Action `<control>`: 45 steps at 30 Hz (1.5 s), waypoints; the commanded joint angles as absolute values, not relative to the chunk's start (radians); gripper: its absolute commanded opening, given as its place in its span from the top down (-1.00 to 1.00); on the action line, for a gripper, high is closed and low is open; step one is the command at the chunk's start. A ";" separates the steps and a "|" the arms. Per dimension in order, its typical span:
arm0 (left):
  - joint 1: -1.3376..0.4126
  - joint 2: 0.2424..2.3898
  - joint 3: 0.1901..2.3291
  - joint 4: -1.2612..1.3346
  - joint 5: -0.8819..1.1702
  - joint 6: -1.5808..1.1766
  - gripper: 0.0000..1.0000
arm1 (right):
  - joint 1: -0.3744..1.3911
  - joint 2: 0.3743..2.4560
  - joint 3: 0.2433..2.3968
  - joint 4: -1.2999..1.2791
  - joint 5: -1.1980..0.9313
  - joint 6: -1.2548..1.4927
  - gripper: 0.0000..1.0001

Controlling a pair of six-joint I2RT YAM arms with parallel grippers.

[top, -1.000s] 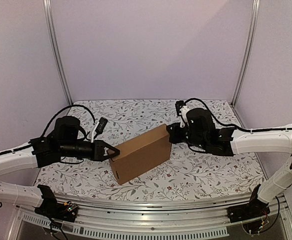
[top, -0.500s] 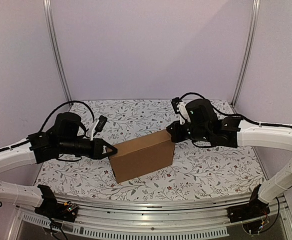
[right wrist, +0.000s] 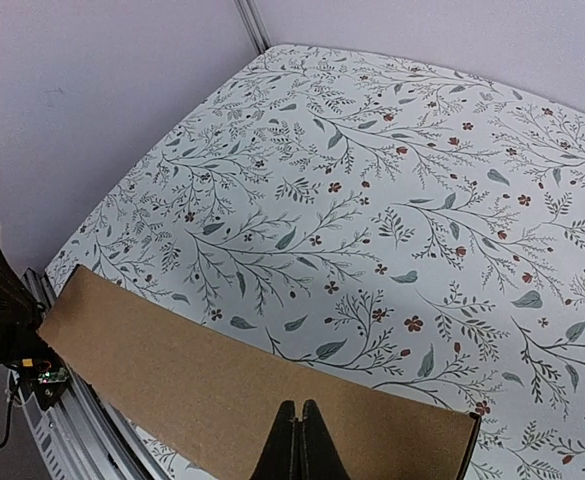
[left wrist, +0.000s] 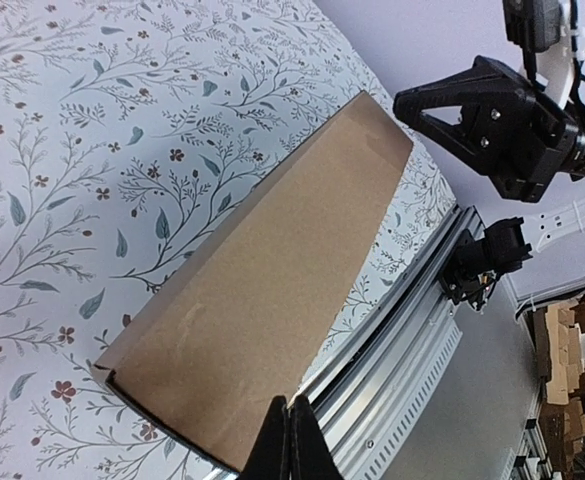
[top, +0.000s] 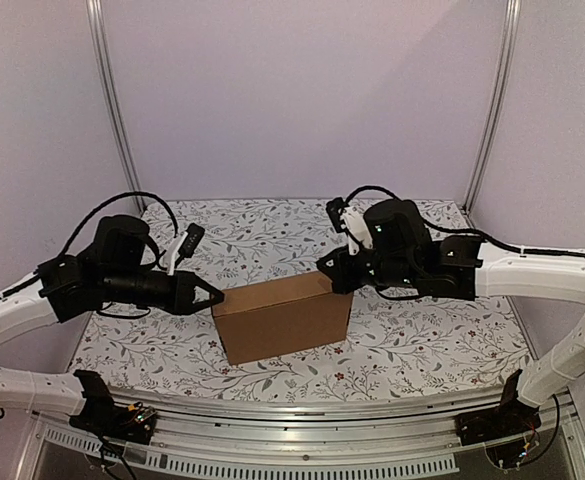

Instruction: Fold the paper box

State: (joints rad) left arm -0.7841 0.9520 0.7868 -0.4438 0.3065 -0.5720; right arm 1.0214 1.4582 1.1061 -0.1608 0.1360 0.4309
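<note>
The paper box [top: 282, 316] is a closed plain brown cardboard box standing on the floral table, its long side facing the near edge. My left gripper [top: 218, 295] is shut and empty, its tip at the box's upper left corner. My right gripper [top: 324, 266] is shut and empty at the box's upper right back corner. In the left wrist view the shut fingertips [left wrist: 290, 409] sit over the near end of the box [left wrist: 272, 300]. In the right wrist view the shut fingertips [right wrist: 298, 410] rest over the box's top face [right wrist: 212, 385].
The floral table cover [top: 272, 235] stretches behind the box to the back wall. A metal rail [top: 302, 410] runs along the near edge. Upright posts [top: 112, 100] stand at the back corners.
The box has turned from a diagonal stance to nearly square with the near edge. The left gripper drew back to the left; the right gripper moved left and forward along the box's far corner.
</note>
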 commanded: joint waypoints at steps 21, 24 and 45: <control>-0.624 1.215 1.038 -0.534 0.158 -0.422 1.00 | 1.123 1.202 0.637 -0.084 0.229 0.761 1.00; -0.617 1.295 1.063 -0.538 0.207 -0.420 1.00 | 1.124 1.250 0.605 0.015 0.213 0.847 1.00; -0.617 1.388 1.029 -0.512 0.398 -0.424 1.00 | 1.097 1.860 0.696 0.727 0.143 1.331 1.00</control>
State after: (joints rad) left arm -0.6250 1.3991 1.0473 -0.5228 0.3664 -0.4301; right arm 1.1141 1.7916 0.6312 0.5850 0.1589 1.2476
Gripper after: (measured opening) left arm 0.002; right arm 0.003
